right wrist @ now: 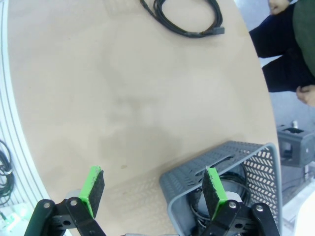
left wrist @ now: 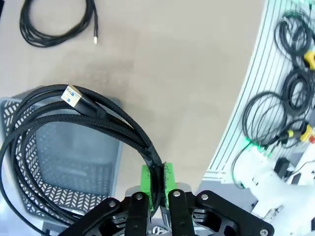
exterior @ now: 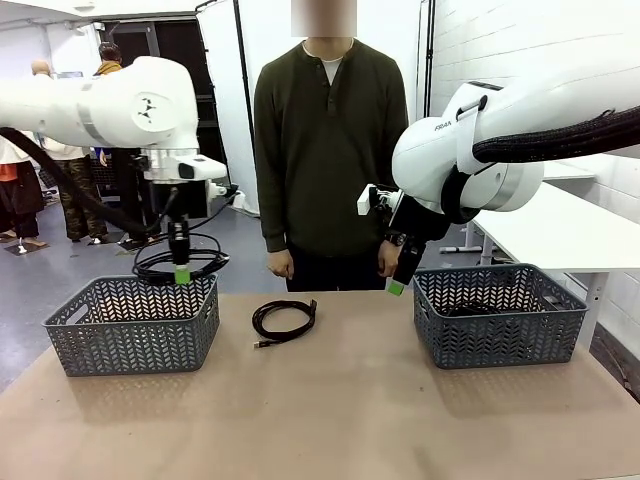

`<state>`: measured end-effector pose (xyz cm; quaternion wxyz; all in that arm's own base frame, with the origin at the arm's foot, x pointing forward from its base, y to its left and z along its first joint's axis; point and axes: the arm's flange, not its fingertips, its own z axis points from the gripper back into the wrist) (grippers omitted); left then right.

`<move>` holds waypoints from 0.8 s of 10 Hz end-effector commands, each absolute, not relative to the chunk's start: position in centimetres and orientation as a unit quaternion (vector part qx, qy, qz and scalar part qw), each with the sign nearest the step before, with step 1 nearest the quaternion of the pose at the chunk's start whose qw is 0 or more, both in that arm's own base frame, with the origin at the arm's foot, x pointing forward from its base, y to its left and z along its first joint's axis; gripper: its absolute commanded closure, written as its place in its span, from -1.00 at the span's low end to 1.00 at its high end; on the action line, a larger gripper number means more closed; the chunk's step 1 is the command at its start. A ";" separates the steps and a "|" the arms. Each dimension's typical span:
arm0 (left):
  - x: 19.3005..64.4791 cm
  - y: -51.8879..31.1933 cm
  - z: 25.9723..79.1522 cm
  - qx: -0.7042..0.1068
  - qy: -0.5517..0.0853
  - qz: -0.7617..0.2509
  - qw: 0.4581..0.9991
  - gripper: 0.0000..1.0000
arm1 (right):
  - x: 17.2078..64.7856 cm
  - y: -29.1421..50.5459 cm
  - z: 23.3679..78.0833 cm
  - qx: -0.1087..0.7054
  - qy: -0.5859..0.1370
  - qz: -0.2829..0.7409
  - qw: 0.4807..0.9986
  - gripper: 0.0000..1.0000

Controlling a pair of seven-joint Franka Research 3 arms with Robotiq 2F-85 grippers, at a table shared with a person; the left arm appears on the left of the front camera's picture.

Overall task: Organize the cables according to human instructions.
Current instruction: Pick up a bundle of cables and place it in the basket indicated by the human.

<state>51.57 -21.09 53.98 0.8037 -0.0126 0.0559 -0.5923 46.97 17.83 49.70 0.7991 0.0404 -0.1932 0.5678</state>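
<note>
Left pincer (exterior: 181, 272) at left of the front view, pressed together on one edge of a coiled black braided cable (exterior: 190, 262). The loops hang free over the far rim of the grey lattice plastic basket (exterior: 133, 325). The hold is narrow, so I judge that loops could slide out or fan apart. If let go here, part of the coil may drape over the rim or drop behind it, and the loose plug end (left wrist: 71, 96) could snag in the lattice. Right pincer (right wrist: 152, 189) spread and empty, above the near corner of the right-hand grey basket (exterior: 497, 315). Second black coil (exterior: 284, 320) lies mid-counter (exterior: 330, 420). The person in the dark olive shirt (exterior: 325, 150) has both hands down with no gesture visible, so a wrong basket is possible.
</note>
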 end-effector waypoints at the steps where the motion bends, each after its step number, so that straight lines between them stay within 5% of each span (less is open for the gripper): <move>1: 50.9 -17.5 52.9 0.004 0.050 -0.627 0.778 1.00 | 46.9 17.8 49.6 0.040 -0.193 0.567 0.800 -1.00; 8: 54.2 -10.6 50.4 0.011 0.043 -0.655 0.754 1.00 | 46.9 17.8 49.6 0.040 -0.193 0.567 0.800 -1.00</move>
